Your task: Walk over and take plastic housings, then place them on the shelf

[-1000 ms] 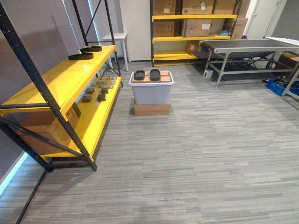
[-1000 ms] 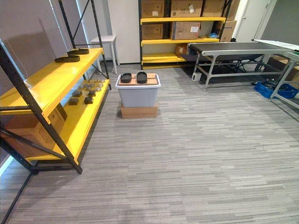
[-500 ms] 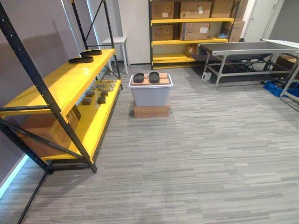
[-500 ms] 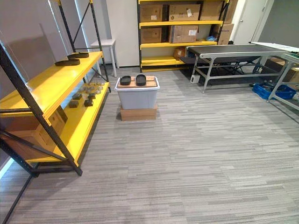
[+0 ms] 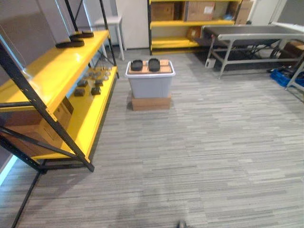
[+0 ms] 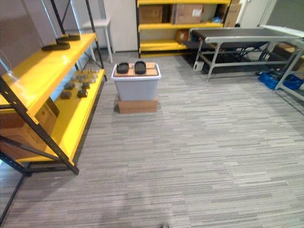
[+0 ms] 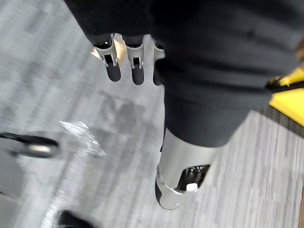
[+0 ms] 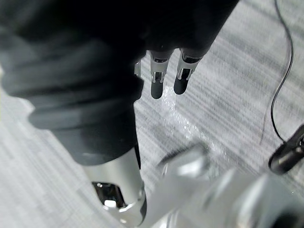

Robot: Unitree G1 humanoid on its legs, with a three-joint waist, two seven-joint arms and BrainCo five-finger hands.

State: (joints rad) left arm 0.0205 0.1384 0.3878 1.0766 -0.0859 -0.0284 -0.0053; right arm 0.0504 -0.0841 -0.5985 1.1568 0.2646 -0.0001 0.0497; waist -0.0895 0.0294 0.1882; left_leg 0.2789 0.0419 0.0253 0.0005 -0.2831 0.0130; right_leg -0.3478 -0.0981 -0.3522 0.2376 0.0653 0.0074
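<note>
Two black plastic housings (image 5: pixel 137 65) (image 5: pixel 154 64) lie side by side on a board on top of a grey bin (image 5: pixel 150 86), which stands on a flat cardboard box (image 5: pixel 151 103) on the carpet ahead. The yellow shelf (image 5: pixel 52 71) runs along the left, and two more black housings (image 5: pixel 70 43) (image 5: pixel 81 34) lie at the far end of its top level. My left hand (image 7: pixel 137 73) hangs over the floor with straight fingers, holding nothing. My right hand (image 8: pixel 156 88) hangs the same way, open with nothing in it.
Several small parts (image 5: pixel 92 81) lie on the shelf's lower level, beyond a cardboard box (image 5: pixel 33 130). A conveyor table (image 5: pixel 256 33) and a blue crate (image 5: pixel 287 76) stand at the back right. A yellow rack with boxes (image 5: pixel 190 19) and a white stool (image 5: pixel 108 21) line the back wall.
The camera has moved forward and tipped downward, so the bin and shelf look closer and less of the back wall shows. Nothing on the bin or shelf has moved.
</note>
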